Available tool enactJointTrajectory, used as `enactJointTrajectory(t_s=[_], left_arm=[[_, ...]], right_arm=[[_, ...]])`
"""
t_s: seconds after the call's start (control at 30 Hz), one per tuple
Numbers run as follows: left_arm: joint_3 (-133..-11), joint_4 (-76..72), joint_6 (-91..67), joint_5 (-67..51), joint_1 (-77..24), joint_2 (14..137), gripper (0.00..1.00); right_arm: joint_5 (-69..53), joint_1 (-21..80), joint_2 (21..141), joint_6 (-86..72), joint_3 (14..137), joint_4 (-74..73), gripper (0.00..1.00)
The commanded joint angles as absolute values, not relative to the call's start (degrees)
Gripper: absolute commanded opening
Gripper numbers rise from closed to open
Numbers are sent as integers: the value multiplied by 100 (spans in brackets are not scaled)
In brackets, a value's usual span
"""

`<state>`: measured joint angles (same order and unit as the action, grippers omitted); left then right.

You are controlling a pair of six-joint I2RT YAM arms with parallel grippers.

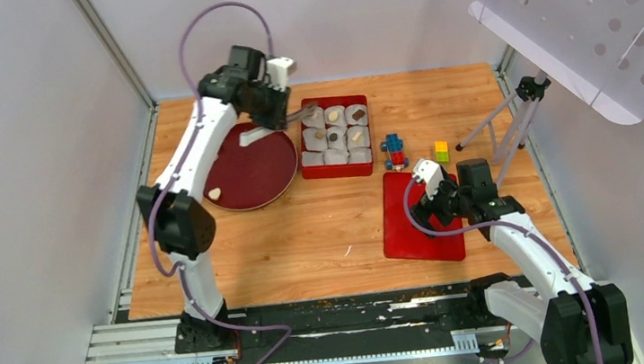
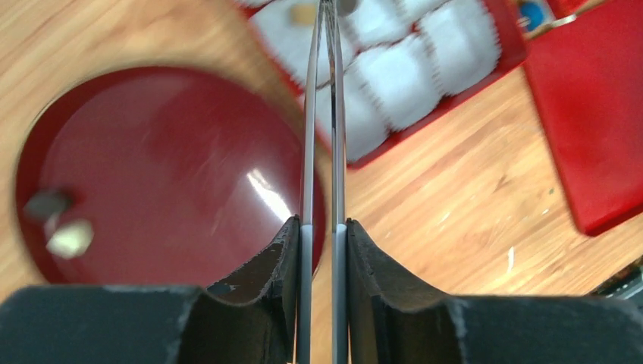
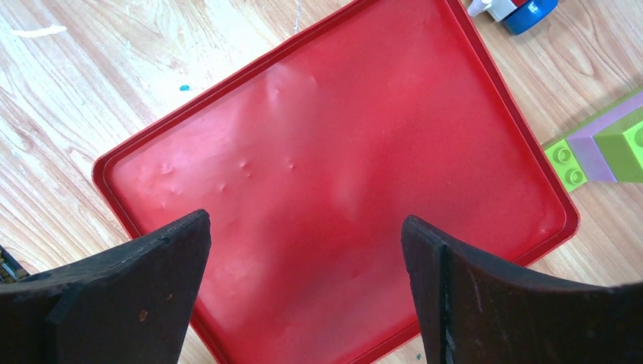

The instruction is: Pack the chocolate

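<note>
The tweezers were gripped by the closed left gripper, tips over the box at the frame's top; whether a piece was pinched could not be told; release was best made low over an empty cup; two chocolates lay at the plate's left edge; the right gripper was spread wide above the lid; blocks lay right of the box, out of the way.

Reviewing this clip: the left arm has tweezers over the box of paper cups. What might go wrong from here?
1. The tweezers, clamped in the left gripper, are long and thin; a small piece may slip from their tips.
2. The paper cups sit tightly packed in the red box, so the tips might snag or tip one.
3. Two chocolates lie near the edge of the plate and may get pushed off.
</note>
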<state>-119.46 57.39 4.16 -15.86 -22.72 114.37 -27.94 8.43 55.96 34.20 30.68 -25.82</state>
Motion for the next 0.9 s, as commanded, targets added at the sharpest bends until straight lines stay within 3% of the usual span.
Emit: enactJointTrajectory(t_s=[0.0,0.1,0.27,0.33,0.87], left_arm=[[-11357,6569,1068,-1113,-1518,10386,26],[-10529,6659,1321,-782,-1087,9931,14],[-9358,6591,1317,-304,-701,9379,41],[-9045,6563,1467,-37,-646,9176,46],[-9374,7327,2281,292,-155,9428,52]], right_arm=[[-2826,817,5531,3449,3027,-2283,97],[-2874,820,5537,3409,2962,-2180,97],[-2920,818,5516,3351,2929,-2118,97],[-2922,817,5510,3355,2927,-2127,97],[-2900,817,5400,3357,2862,-2090,97]])
